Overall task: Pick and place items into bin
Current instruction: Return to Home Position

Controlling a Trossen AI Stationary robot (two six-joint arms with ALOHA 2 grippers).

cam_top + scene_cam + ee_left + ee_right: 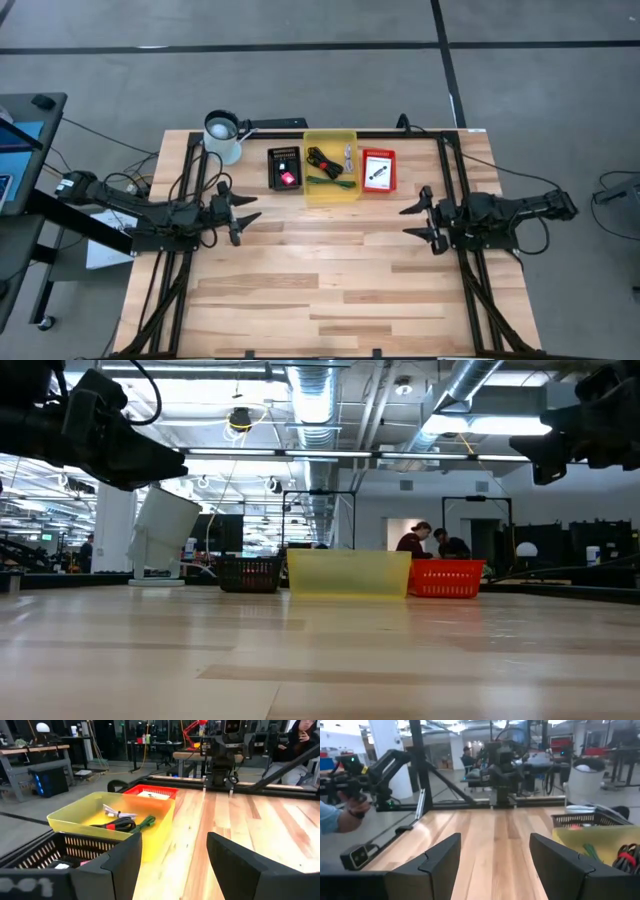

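Observation:
A yellow bin (pixel 330 190) sits at the table's far middle. It holds a black coiled cable (pixel 120 825), a bundled green cord (pixel 146 823) and a small silver-grey part (pixel 116 813). A black basket (pixel 284 158) to its left holds a pink-red cube (pixel 288 178). A red basket (pixel 378 186) to its right holds a white-and-black piece (pixel 377 170). My left gripper (pixel 246 212) hovers open near the table's left side, short of the black basket. My right gripper (pixel 414 222) hovers open on the right, short of the red basket. Both point toward the table's middle.
A white pitcher (pixel 222 136) stands at the far left corner, beside the black basket. Dark frame rails (pixel 452 190) run along both sides and the far edge. Bare wood (pixel 330 280) stretches between the grippers and to the near edge. People (pixel 425 542) sit in the room beyond.

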